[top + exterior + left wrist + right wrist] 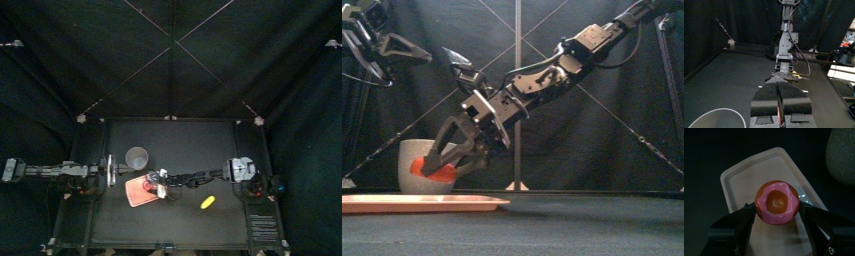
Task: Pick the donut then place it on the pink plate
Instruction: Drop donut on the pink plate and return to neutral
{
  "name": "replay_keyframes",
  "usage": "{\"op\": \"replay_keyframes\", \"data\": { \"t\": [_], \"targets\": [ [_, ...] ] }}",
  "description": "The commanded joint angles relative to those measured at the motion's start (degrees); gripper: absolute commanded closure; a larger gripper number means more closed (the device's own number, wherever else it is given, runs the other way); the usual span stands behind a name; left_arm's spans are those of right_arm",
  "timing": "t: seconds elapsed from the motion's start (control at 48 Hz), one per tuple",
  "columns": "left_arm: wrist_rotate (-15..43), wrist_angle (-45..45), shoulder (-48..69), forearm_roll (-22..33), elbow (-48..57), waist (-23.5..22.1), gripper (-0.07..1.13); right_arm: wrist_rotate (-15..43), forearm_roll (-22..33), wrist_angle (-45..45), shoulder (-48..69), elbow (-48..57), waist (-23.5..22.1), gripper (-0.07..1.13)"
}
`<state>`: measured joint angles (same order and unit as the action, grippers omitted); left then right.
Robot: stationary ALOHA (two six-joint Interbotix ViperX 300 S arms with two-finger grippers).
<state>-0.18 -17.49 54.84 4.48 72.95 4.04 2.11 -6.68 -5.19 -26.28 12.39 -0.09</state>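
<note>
One busy arm: right gripper (pixel 777 214) clamped the donut (pixel 777 202).
Donut to pink plate (pixel 751 170): hung straight above its middle, not touching.
Left gripper (pixel 781 87): jaws together, by table's left edge.

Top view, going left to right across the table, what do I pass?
The left tool at rest → grey speckled cup → right tool holding the donut over the pink tray → yellow toy.
</note>
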Motion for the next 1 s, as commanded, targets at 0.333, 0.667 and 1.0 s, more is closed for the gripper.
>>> {"op": "replay_keyframes", "data": {
  "t": [0.333,0.667,1.0],
  "targets": [
    [0.0,-0.4,-0.3,0.2,-0.5,0.1,1.03,0.0,-0.4,0.4,2.5,-0.8,0.4,0.03],
    [0.0,-0.4,-0.3,0.2,-0.4,0.1,1.03,-0.1,-0.1,-4.7,12.7,9.9,0.3,0.03],
    [0.0,-0.5,-0.3,0.2,0.4,0.1,1.03,-0.1,-0.8,-12.7,28.4,26.9,-0.7,0.03]
  ]
}}
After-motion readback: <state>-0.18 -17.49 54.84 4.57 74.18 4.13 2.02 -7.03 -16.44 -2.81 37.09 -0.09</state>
